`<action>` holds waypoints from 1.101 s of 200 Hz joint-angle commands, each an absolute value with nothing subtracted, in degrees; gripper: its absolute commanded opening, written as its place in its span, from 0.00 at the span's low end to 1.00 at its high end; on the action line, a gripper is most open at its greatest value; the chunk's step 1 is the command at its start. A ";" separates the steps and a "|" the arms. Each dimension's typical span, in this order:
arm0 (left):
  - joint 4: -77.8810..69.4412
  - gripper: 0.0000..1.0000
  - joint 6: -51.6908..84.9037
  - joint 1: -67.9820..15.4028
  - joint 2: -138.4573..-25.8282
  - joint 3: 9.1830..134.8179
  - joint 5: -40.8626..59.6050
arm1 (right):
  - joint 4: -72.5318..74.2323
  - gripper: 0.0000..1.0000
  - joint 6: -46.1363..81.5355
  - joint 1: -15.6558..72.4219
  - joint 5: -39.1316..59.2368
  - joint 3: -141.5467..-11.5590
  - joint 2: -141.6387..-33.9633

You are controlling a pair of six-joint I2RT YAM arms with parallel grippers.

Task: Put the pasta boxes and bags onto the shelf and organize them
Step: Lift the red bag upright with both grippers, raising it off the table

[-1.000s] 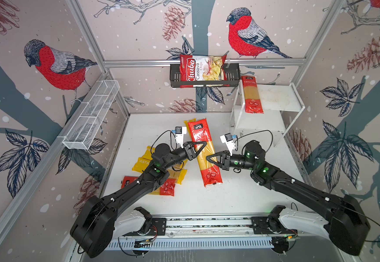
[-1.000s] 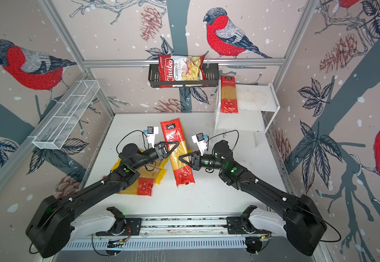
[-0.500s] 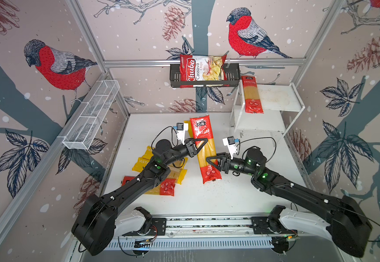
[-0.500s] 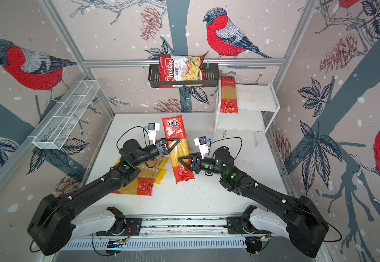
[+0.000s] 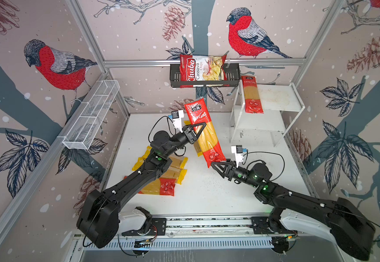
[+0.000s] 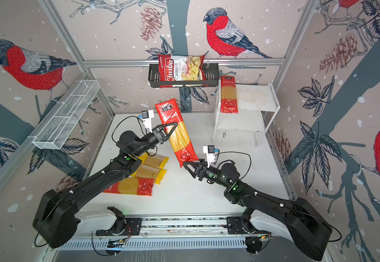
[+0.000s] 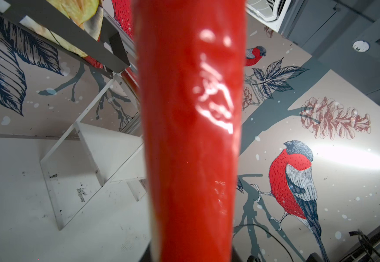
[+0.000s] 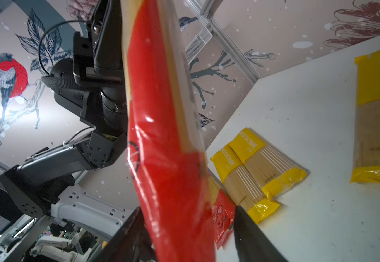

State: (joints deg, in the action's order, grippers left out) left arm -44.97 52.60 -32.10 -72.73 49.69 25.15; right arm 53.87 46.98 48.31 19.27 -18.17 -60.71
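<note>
Since the R gripper (image 5: 217,165) has let go, jaws now wide w/ the pack's lower red end loose between them, the L gripper (image 5: 200,128) alone clamps the red-ended spaghetti pack (image 5: 210,140) mid-length, raised and tilted off the table (image 5: 207,192). Handover not done yet; shelf (image 5: 277,101) sits ahead-R of the L hand, well apart. Pack: long, narrow, glossy crinkled film, stiff straight strands inside.

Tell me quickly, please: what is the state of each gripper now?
Left gripper: closed on the red-ended spaghetti pack, held in the air.
Right gripper: open, jaws on both sides of the pack's lower end.
</note>
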 commanded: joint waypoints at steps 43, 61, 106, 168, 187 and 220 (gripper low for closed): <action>-60.36 0.12 56.60 -33.75 -73.74 50.72 20.89 | 79.03 0.61 57.17 48.43 11.99 -16.50 -66.48; -60.29 0.13 56.59 -34.10 -73.93 50.67 20.42 | 81.57 0.61 57.28 48.52 12.06 -17.15 -67.55; -61.60 0.13 57.26 -35.48 -75.39 50.15 19.48 | 84.93 0.56 58.60 48.25 9.64 -19.32 -69.87; -61.90 0.14 57.33 -36.56 -76.09 49.85 18.94 | 88.06 0.32 62.62 48.05 6.59 -19.77 -73.58; -61.39 0.14 57.22 -36.76 -76.01 49.76 18.79 | 88.30 0.25 63.16 47.99 6.16 -19.69 -74.07; -60.65 0.20 57.29 -36.96 -75.50 49.12 18.59 | 89.13 0.17 63.39 47.91 6.04 -19.73 -74.05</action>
State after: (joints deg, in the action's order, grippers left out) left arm -53.23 57.65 -36.60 -76.29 49.36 17.76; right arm 86.56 61.82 48.01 7.97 -19.57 -74.02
